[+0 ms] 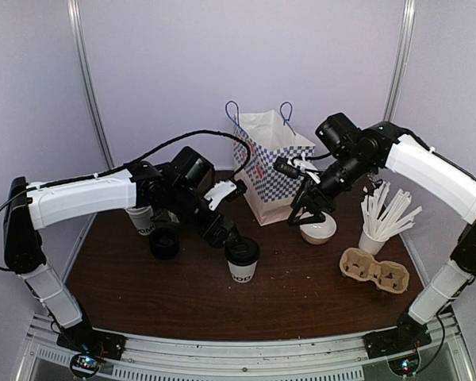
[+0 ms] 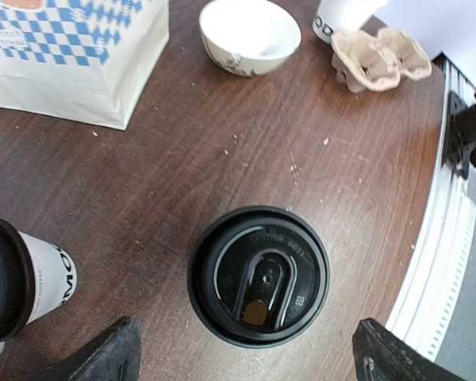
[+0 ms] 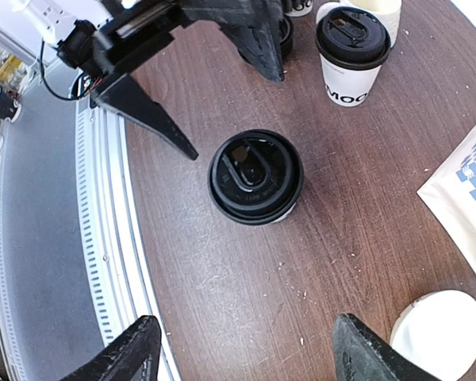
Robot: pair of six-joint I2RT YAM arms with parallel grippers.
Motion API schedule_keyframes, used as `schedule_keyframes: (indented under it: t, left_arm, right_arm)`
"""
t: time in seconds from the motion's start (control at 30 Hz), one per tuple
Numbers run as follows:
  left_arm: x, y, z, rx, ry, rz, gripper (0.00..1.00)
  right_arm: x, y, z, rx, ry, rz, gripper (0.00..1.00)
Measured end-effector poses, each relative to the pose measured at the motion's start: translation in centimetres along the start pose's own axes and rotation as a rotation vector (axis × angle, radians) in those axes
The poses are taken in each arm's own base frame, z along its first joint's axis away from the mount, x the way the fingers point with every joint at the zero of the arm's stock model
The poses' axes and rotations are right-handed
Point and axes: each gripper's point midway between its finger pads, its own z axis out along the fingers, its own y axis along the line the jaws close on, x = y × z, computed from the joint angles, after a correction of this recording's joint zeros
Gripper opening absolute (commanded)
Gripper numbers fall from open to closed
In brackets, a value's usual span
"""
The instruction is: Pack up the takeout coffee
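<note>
Brown wood surface (image 1: 285, 305) first, and on it, nearest the arms, the coffee cup (image 1: 242, 260) stands upright with its black lid on, free of any grip. The left hand (image 1: 227, 236) hangs right over it, fingers spread wide either side of the lid, not touching. Off to the right lies a cardboard carrier (image 1: 373, 268). Farther back the right hand (image 1: 307, 216) hovers open and empty above a white bowl (image 1: 318, 230), with the checked paper bag (image 1: 267, 171) behind. My worry: a pinch high on the lid could pop it off or tip the cup.
</note>
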Motion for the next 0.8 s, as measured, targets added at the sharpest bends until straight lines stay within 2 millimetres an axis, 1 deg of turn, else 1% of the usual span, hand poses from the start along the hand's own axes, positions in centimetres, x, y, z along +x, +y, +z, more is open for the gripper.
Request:
schedule_keyframes:
  t: [0.1, 0.17, 0.3, 0.4, 0.5, 0.57, 0.63, 0.8]
  left_arm:
    - [0.8, -0.5, 0.4, 0.017, 0.033, 0.069, 0.97]
    - [1.1, -0.7, 0.5, 0.019, 0.043, 0.11, 0.97]
    - [0.5, -0.8, 0.6, 0.009, 0.023, 0.167, 0.97]
    - [0.3, -0.7, 0.6, 0.0, 0.016, 0.185, 0.89]
    - [-0.2, -0.8, 0.9, 0.012, 0.024, 0.209, 0.87]
    - [-0.7, -1.1, 1.3, 0.02, 0.036, 0.234, 0.87]
    - [-0.7, -1.4, 1.8, 0.026, 0.053, 0.259, 0.87]
    - [0.8, -2.5, 3.6, 0.042, 0.12, 0.307, 0.86]
  right_arm:
    - [0.7, 0.4, -0.4, 0.003, 0.0, -0.026, 0.78]
    - [1.3, 0.2, -0.8, 0.01, 0.001, -0.03, 0.78]
    - [1.6, -0.9, -1.9, 0.041, -0.018, -0.022, 0.79]
    - [1.6, -1.4, -2.5, 0.055, -0.03, -0.013, 0.79]
    - [1.8, -1.9, -2.7, 0.064, -0.037, -0.003, 0.79]
    - [2.0, -2.1, -2.8, 0.068, -0.039, 0.004, 0.79]
    - [2.3, -2.3, -2.9, 0.07, -0.039, 0.012, 0.79]
    - [2.6, -2.5, -3.3, 0.084, -0.055, 0.017, 0.79]
